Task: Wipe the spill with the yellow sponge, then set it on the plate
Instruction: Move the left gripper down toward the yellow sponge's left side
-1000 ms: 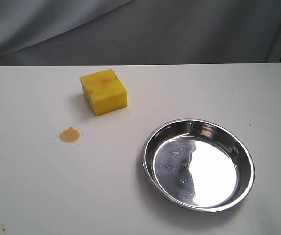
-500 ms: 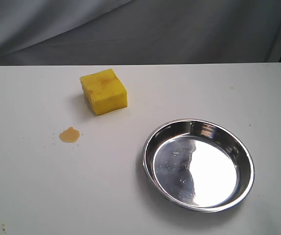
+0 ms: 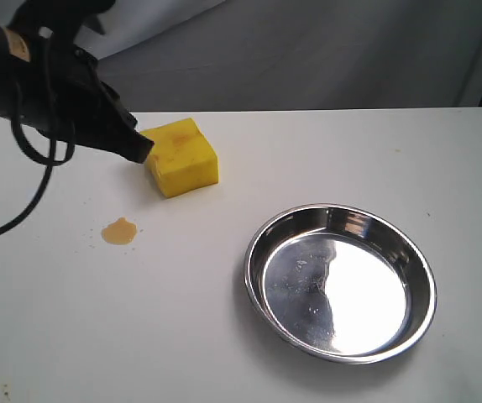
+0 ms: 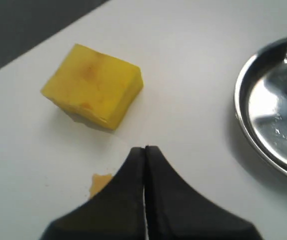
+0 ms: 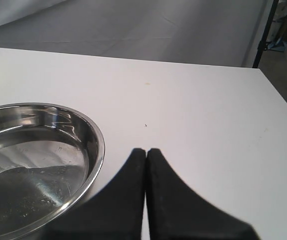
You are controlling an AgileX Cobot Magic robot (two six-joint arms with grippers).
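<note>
The yellow sponge [image 3: 180, 157] [image 4: 93, 85] sits on the white table, far left of centre. The small orange-brown spill [image 3: 120, 231] [image 4: 100, 181] lies nearer the front, to the sponge's left. The steel plate [image 3: 266, 243] [image 4: 243, 120] [image 5: 96, 150] rests at the right, with nothing in it. My left gripper [image 3: 143, 151] [image 4: 145, 149] is shut and holds nothing; its tip hangs at the sponge's left edge in the exterior view, above the table. My right gripper [image 5: 146, 150] is shut, holds nothing, and hovers beside the plate's rim; the exterior view does not show it.
A grey cloth backdrop [image 3: 308, 50] hangs behind the table's far edge. A black cable [image 3: 31, 159] loops down from the left arm. A dark stand pole [image 5: 263, 35] rises beyond the table's far right corner.
The left arm has come into the exterior view from the upper left, its shut tip now at the sponge. Sponge, spill and plate have not moved.
</note>
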